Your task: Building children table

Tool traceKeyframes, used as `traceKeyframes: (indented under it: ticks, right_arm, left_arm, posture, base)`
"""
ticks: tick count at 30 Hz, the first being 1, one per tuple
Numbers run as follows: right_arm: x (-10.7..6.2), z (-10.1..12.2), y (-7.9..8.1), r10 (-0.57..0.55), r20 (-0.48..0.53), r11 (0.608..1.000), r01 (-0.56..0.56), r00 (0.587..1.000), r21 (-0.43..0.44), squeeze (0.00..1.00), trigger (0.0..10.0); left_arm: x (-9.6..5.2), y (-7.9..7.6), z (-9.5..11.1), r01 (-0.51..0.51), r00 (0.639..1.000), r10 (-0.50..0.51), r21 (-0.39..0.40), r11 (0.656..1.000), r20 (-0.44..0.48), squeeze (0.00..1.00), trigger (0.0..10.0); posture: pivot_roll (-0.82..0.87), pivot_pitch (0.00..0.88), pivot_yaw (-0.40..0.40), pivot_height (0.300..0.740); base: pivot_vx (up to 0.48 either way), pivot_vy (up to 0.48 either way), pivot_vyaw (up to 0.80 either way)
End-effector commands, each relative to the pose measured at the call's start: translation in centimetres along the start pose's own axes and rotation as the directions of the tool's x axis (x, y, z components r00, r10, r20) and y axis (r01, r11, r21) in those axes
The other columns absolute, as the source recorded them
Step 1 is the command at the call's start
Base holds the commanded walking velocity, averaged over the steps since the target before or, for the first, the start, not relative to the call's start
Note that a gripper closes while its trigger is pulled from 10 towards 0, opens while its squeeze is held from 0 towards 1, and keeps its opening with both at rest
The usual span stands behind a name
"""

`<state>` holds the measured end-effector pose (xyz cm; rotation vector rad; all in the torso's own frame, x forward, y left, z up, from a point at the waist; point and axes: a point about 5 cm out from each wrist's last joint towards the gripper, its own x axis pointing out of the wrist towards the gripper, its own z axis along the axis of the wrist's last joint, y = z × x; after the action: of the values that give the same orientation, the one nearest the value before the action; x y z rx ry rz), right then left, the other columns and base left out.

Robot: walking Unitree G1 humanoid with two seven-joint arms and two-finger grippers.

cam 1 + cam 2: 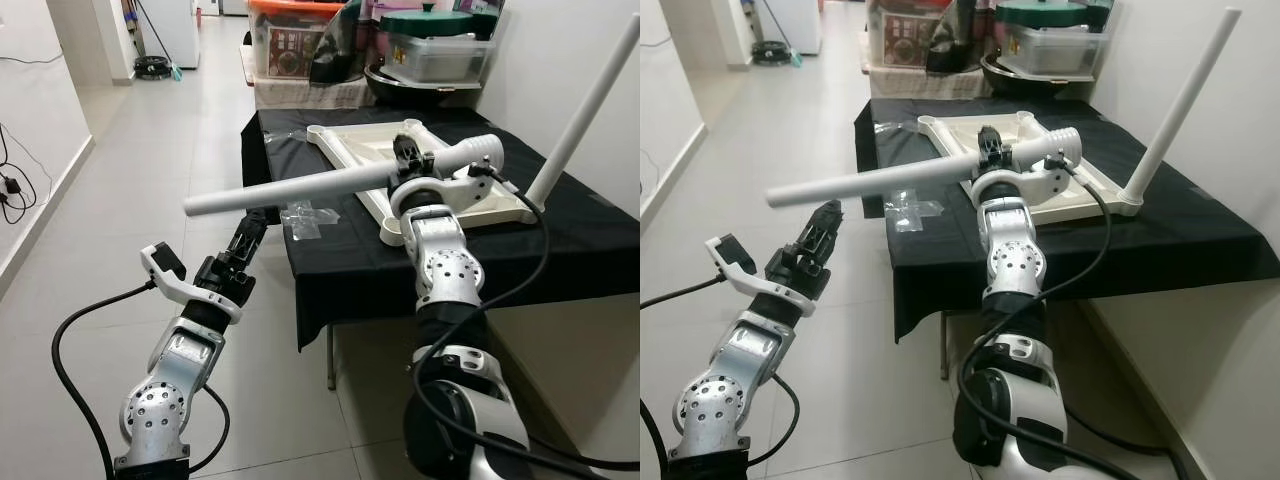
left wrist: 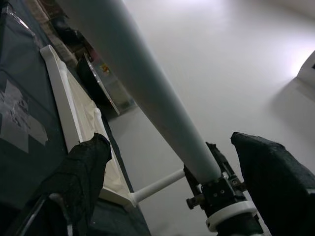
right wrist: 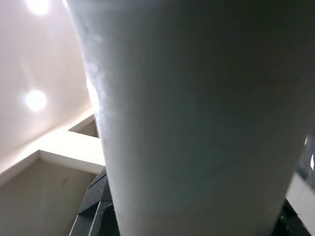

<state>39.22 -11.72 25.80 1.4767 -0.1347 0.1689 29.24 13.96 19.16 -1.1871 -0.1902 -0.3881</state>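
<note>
The white tabletop [image 1: 365,146] lies upside down on a table under a black cloth [image 1: 340,255]. One white leg [image 1: 590,100] stands up from its near right corner. My right gripper [image 1: 408,156] is shut on a second white table leg [image 1: 300,190] near its threaded end, holding it almost level over the table's front edge. Its free end juts out to the left over the floor. My left gripper [image 1: 252,232] hovers just below that free end, open, with its black fingers [image 2: 81,172] apart and the leg [image 2: 147,93] passing above them.
Strips of clear tape lie on the cloth at the front left. Storage boxes [image 1: 295,40] and a dark pan [image 1: 420,88] stand behind the table. A wall runs along the right. Tiled floor [image 1: 150,160] stretches to the left, with cables by the left wall.
</note>
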Motion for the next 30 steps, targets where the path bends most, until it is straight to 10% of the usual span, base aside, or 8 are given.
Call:
traceKeyframes:
  ticks: [1,20,21,22,30]
  right_arm:
    - [-0.3,-0.4,0.2,0.011,-0.006,0.999,-0.01,1.0,0.049,0.0,0.0]
    - [-2.8,-4.2,-1.0,0.044,-0.245,0.998,-0.03,0.968,0.058,0.0,0.0]
    - [-2.9,-4.3,-1.0,0.045,-0.253,0.998,-0.03,0.967,0.062,0.0,0.0]
    - [-3.0,-4.5,-1.0,0.047,-0.261,0.997,-0.031,0.964,0.065,0.0,0.0]
    - [-3.1,-4.4,-1.0,0.047,-0.28,0.998,-0.035,0.959,0.049,0.0,0.0]
  left_arm:
    - [0.1,0.4,0.1,-0.005,0.999,0.006,-0.041,0.999,0.032,0.0,10.0]
    - [3.6,-0.7,5.5,0.078,0.97,-0.084,0.035,0.996,0.228,0.0,10.0]
    - [3.5,-0.2,5.7,0.06,0.965,-0.067,0.034,0.998,0.255,0.0,1.1]
    - [3.3,0.5,6.1,0.021,0.956,-0.029,0.033,0.999,0.291,0.0,0.0]
    - [3.0,0.9,6.0,-0.003,0.953,-0.01,0.044,0.999,0.302,0.0,0.0]
  posture:
    - [-0.03,0.0,-0.102,0.74]
    - [-0.05,0.0,-0.11,0.74]
    - [-0.05,0.0,-0.11,0.74]
    - [-0.06,0.0,-0.109,0.74]
    - [-0.05,0.0,-0.113,0.74]
  base:
    - [0.0,0.0,0.0]
    - [0.0,0.0,0.0]
    - [0.0,0.0,0.0]
    - [0.0,0.0,0.0]
    - [0.0,0.0,0.0]
